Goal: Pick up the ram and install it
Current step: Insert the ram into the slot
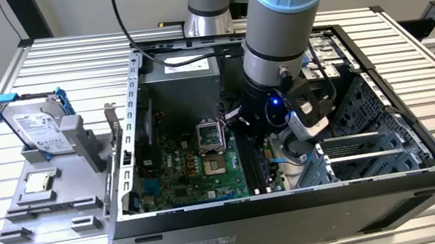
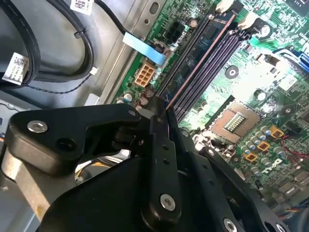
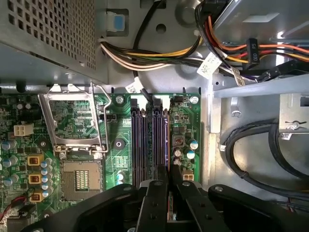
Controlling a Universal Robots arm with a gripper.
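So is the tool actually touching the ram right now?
Touching. In the second wrist view the tool pinches the near end of the ram, which runs alongside the memory slots, with no gap between them.

arm (image 1: 273, 35): silver tube, light-blue joint caps | end effector (image 3: 169, 186): black, silver screws

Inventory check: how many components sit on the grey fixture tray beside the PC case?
2. A hard drive stands in a blue frame at the far end of the tray; a square processor chip lies flat nearer the camera. None look hidden.
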